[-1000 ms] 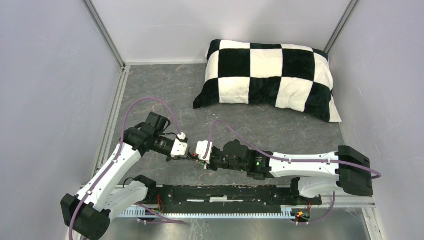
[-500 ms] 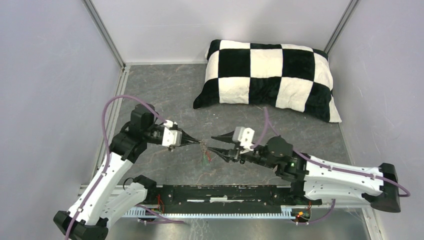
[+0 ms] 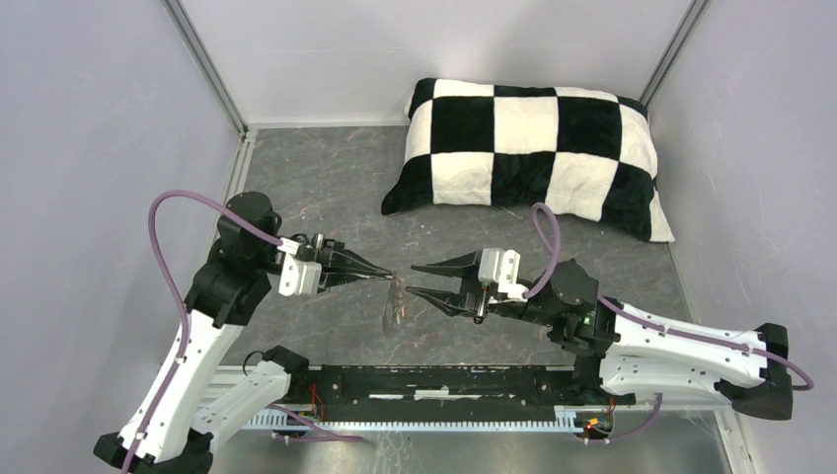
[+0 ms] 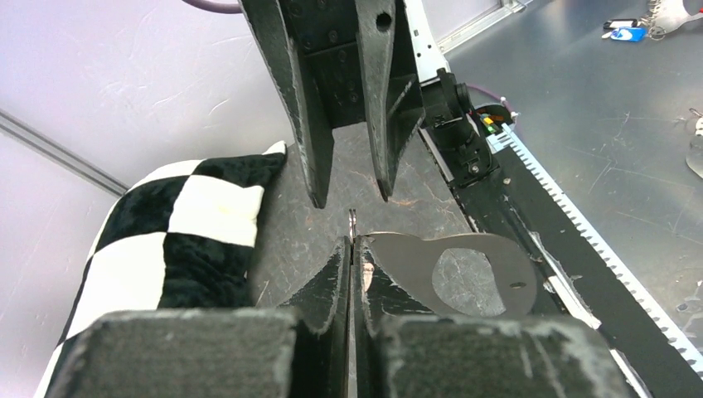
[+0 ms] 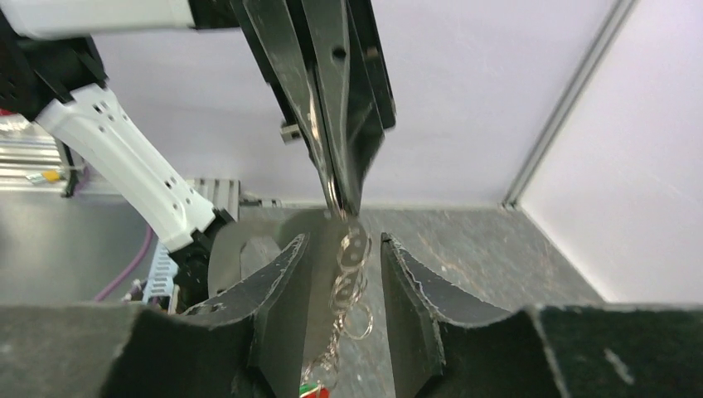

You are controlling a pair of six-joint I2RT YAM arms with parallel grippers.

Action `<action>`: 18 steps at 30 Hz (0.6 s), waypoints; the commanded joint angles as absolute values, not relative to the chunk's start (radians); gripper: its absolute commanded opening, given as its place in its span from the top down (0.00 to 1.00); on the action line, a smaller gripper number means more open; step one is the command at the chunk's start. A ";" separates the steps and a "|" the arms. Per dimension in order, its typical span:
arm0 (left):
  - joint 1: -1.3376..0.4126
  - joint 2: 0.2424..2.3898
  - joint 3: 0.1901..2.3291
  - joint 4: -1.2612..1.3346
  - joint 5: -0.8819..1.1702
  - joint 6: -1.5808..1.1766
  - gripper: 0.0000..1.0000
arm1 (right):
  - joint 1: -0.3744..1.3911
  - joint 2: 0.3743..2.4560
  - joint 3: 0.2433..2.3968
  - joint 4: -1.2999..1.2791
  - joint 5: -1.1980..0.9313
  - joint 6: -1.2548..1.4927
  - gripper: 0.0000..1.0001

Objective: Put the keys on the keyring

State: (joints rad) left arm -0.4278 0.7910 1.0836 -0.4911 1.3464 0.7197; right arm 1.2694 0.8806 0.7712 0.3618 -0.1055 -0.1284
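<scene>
Keyring in L gripper, R gripper beside

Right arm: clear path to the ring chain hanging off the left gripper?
Likely yes. The right gripper is open, its fingers flanking the keyring's chain, which dangles from the shut left gripper; nothing lies between.

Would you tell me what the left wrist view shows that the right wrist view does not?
Only the left wrist view shows the checked pillow. Only the right wrist view shows the chain of rings hanging below the left gripper, with a red tag at its bottom. Both show the left gripper shut, the right gripper open, and the grey fob.
</scene>
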 commanded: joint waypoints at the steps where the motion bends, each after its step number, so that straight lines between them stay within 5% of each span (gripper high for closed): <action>1: -0.431 0.774 1.121 -0.459 1.392 0.679 0.98 | 1.269 0.909 0.857 0.466 -0.203 -0.119 0.58; 8: -0.431 0.756 1.118 -0.459 1.361 0.639 0.98 | 1.269 0.969 0.908 0.439 -0.240 -0.111 0.60; 18: -0.431 0.688 1.043 -0.493 1.222 0.750 0.98 | 1.273 1.020 1.052 0.064 -0.128 -0.263 0.62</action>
State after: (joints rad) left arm -0.4278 0.7158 1.0599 -0.4915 1.2907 0.6865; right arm 1.2694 1.0214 0.9775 0.2104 -0.1871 -0.1860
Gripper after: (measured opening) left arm 0.040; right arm 0.381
